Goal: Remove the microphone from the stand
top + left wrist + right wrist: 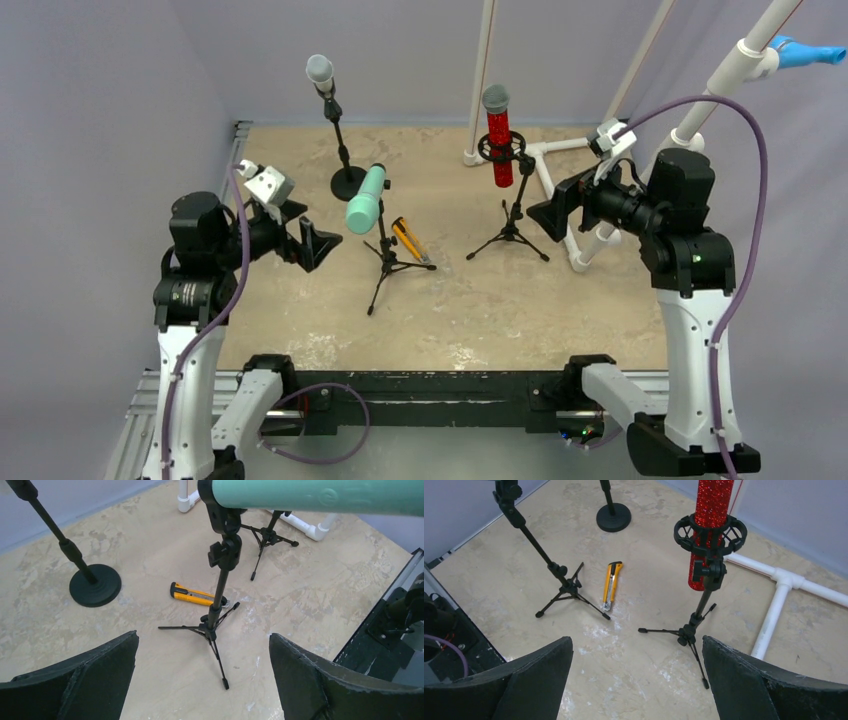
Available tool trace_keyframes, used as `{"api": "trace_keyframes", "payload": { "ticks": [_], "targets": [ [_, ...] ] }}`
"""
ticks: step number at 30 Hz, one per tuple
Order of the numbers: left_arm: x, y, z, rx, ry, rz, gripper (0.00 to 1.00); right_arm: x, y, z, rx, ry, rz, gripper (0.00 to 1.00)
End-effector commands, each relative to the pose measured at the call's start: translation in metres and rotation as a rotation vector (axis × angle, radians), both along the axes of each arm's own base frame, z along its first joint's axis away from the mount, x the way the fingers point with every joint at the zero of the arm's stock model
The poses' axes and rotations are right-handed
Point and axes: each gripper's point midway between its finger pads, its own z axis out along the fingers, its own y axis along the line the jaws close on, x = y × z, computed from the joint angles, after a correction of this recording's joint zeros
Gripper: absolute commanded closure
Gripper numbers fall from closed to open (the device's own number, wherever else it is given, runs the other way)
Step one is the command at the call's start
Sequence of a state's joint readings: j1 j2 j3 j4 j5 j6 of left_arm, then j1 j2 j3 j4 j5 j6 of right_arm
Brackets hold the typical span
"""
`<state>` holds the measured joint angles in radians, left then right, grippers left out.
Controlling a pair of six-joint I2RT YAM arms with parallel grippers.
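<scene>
- Microphones, three of them, fill your top view: a grey microphone (pixel 319 70) at the back, a teal microphone (pixel 366 198) tilted on its tripod (pixel 388 262), and a red microphone (pixel 498 140) upright in a shock mount (pixel 484 148). Your left gripper (pixel 322 245) sits just left of the teal one, your right gripper (pixel 545 212) right of the red one, neither touching.
- Left wrist: your jaws stand wide with nothing between them. The teal microphone crosses the frame above and beyond the fingers (pixel 90 680).
- Right wrist: your jaws gape wide. The red microphone stands ahead, clear of them. A utility knife (pixel 611 585) lies on the table (pixel 649 680).
</scene>
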<state>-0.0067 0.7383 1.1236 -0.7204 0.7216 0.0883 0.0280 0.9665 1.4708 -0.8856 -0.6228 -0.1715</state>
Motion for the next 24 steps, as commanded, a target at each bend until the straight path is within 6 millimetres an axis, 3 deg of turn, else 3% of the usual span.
{"api": "trace_keyframes", "payload": {
  "ticks": [1, 6, 12, 21, 24],
  "targets": [
    [0.026, -0.014, 0.013, -0.088, -0.032, -0.031, 0.0, 0.003, 0.018, 0.029, 0.035, -0.084, 0.077, 0.01],
    [0.048, -0.037, -0.009, -0.084, -0.063, -0.039, 0.0, 0.009, 0.038, 0.018, 0.015, -0.062, 0.127, 0.01],
    [0.075, -0.051, -0.034, -0.085, -0.098, -0.053, 0.01, 0.018, 0.048, 0.01, 0.008, -0.032, 0.164, 0.02],
    [0.089, -0.071, -0.07, -0.077, -0.313, -0.168, 0.04, 0.025, 0.057, -0.002, 0.015, 0.007, 0.193, 0.02],
    [0.088, -0.076, -0.075, -0.099, -0.389, -0.186, 0.12, 0.025, 0.057, -0.003, 0.005, 0.013, 0.197, 0.02]
  ]
}}
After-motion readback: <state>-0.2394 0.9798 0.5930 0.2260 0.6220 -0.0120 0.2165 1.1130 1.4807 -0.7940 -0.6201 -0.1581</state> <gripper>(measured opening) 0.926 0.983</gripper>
